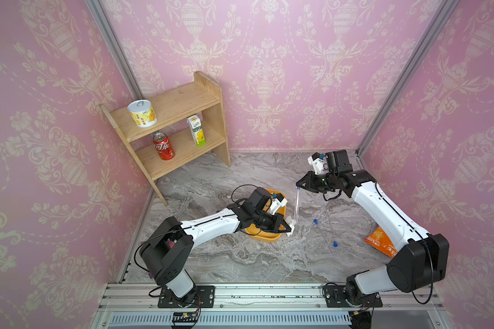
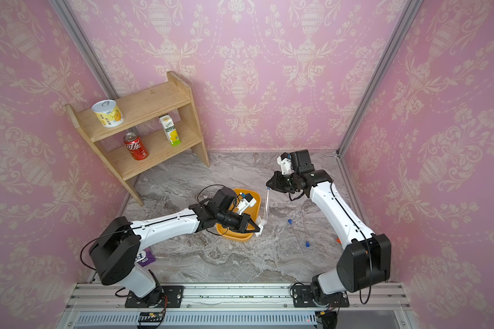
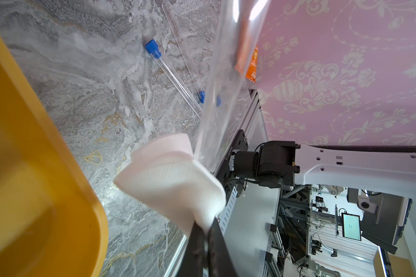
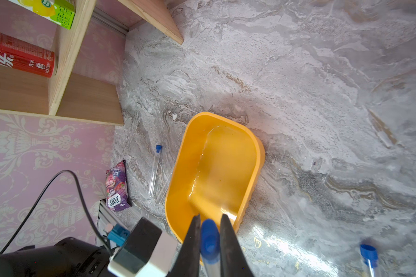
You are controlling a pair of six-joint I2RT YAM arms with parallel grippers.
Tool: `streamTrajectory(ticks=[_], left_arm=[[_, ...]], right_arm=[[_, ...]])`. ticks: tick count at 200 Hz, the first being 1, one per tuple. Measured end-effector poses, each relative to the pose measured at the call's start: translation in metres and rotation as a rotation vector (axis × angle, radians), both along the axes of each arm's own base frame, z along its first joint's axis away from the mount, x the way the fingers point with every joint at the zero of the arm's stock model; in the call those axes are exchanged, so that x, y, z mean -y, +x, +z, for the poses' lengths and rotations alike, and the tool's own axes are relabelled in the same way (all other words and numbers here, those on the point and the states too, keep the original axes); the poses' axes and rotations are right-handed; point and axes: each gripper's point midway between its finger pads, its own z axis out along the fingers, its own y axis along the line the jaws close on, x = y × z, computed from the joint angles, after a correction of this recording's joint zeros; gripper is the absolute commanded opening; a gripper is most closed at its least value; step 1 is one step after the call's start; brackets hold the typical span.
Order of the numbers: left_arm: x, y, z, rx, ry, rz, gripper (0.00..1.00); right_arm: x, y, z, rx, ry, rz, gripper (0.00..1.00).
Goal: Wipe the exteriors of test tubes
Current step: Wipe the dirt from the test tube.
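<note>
While the surface (image 1: 268, 256) carries a tub (image 1: 264, 238) and spare tubes (image 3: 175, 79), the right end effector (image 1: 298, 185) pinches one tube (image 1: 297, 205), likely light, stiff, slick and breakable, aloft by its cap (image 4: 209, 237), seemingly the surest hold. The left end effector (image 1: 291, 228), clamped on the pad (image 3: 168, 177), meets its lower end.

Two test tubes (image 1: 315, 221) on the table (image 1: 268, 262), right of the tub (image 1: 264, 238)
</note>
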Motion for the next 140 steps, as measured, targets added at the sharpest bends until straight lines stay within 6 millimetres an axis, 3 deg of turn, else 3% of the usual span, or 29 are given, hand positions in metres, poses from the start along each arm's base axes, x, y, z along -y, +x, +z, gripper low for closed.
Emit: streamTrajectory(ticks=[44, 90, 110, 140], left_arm=[[0.005, -0.018, 0.019, 0.119, 0.103, -0.075, 0.06], [0.006, -0.01, 0.035, 0.334, 0.264, -0.121, 0.04], [0.013, 0.002, 0.029, 0.401, 0.338, -0.142, 0.03], [0.015, 0.016, 0.0, 0.435, 0.451, -0.167, 0.03]], right_arm=[[0.017, 0.011, -0.004, 0.004, -0.06, -0.072, 0.08], [0.021, 0.012, -0.011, -0.021, -0.084, -0.089, 0.08], [0.021, 0.012, -0.012, -0.023, -0.082, -0.089, 0.08], [0.021, 0.012, -0.012, -0.028, -0.078, -0.095, 0.08]])
